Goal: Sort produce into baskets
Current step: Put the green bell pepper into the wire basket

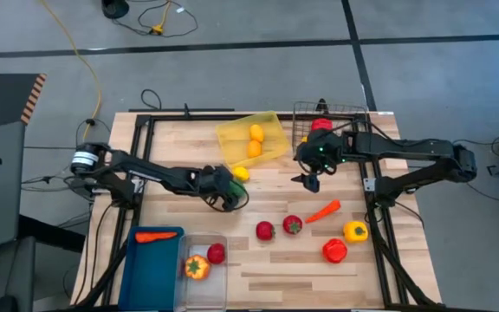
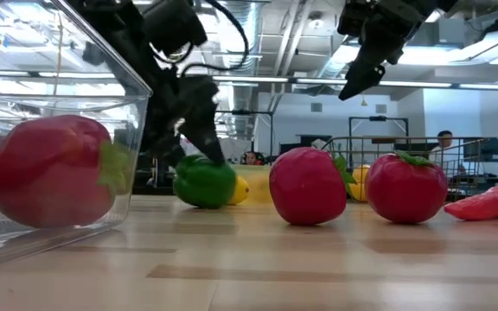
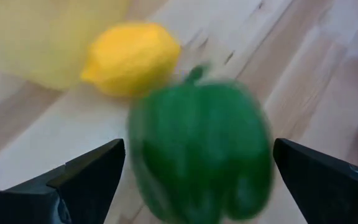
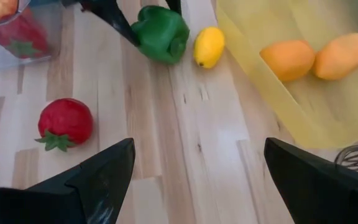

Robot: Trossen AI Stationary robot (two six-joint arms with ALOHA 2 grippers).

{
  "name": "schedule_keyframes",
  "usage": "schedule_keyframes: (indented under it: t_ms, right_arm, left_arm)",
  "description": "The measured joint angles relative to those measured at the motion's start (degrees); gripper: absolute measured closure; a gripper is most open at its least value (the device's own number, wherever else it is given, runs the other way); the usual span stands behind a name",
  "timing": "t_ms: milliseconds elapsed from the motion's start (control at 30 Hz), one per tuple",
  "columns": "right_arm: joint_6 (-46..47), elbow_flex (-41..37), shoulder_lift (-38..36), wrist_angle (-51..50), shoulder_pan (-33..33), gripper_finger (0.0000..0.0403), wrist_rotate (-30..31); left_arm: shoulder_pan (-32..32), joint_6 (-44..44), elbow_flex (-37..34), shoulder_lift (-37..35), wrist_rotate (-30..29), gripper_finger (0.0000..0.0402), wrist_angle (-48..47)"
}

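Note:
A green pepper lies on the wooden table, with a yellow lemon just beyond it. My left gripper is open and low at the table. Its fingers stand on either side of the pepper, which rests on the table. My right gripper is open and empty, held above the table near the black wire basket. The yellow tray holds two orange fruits. My left gripper's fingers flank the green pepper's two sides, slanting down from the table's left. The pepper sits on the table. I cannot tell whether the fingers touch it.
Two red tomatoes, a carrot, a yellow pepper and a red pepper lie at the near right. The blue bin holds a carrot. The clear bin holds an orange pepper and a tomato.

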Motion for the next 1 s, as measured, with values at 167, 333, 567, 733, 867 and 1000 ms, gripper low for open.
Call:
schedule_keyframes:
  t_ms: [167, 333, 567, 733, 867, 1000]
  right_arm:
    - [-0.1, 0.0, 0.0, 0.1, 0.0, 0.0019, 0.0]
    - [-0.1, 0.0, 0.0, 0.1, 0.0, 0.0019, 0.1]
    - [-0.1, 0.0, 0.0, 0.1, -0.1, 0.0019, 0.1]
    - [-0.1, 0.0, 0.0, 0.1, -0.1, 0.0019, 0.1]
    - [-0.1, 0.0, -0.1, 0.0, -0.1, 0.0019, 0.1]
    - [0.0, 0.0, -1.6, 0.0, 0.4, 0.0019, 0.1]
  left_arm:
    - [0.0, -0.1, 0.0, 3.6, -1.7, 0.0003, 1.4]
    - [0.0, 1.3, 0.0, 4.5, -4.5, 0.0018, 2.7]
    - [0.0, 1.4, 1.1, 4.1, -3.4, 0.0079, 3.1]
    - [0.0, 3.6, 5.4, 4.1, 1.8, 0.0084, 1.9]
    - [0.2, 8.1, 11.5, 4.1, 3.2, 0.0077, 0.6]
    - [1.6, 16.0, 18.2, 4.4, 0.4, 0.0076, 1.2]
